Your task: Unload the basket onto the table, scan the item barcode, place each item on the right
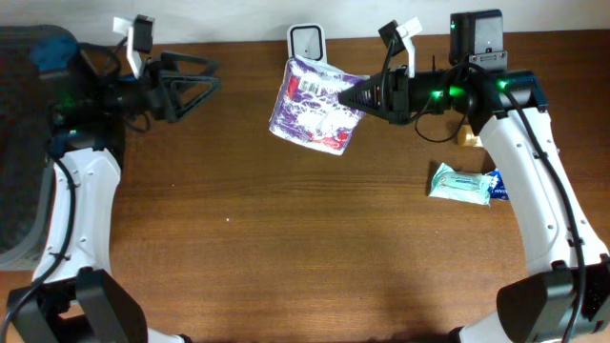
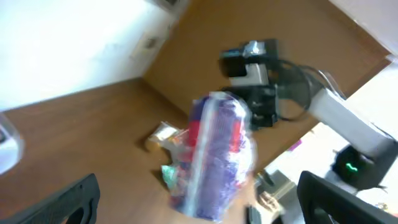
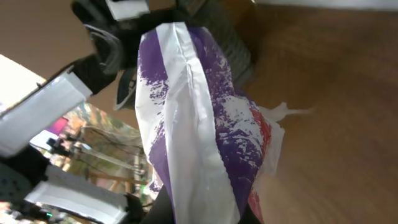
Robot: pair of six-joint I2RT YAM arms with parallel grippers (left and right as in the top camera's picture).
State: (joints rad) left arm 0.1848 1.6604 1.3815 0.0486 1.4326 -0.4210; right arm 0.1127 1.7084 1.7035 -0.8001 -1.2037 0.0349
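Purple plastic is pinched at one edge by the right gripper [image 1: 359, 96], whose jaws are closed on the bag [image 1: 310, 112], held up just beside the white scanner [image 1: 307, 42]. The left gripper [image 1: 212, 80] stands wide and empty, well apart. I judge the soft bag may sag, turn the wrong face to the scanner, or slip out. Count: one bag, one scanner, two grippers, one blue packet [image 1: 461, 183], one small yellow thing [image 1: 467, 136].
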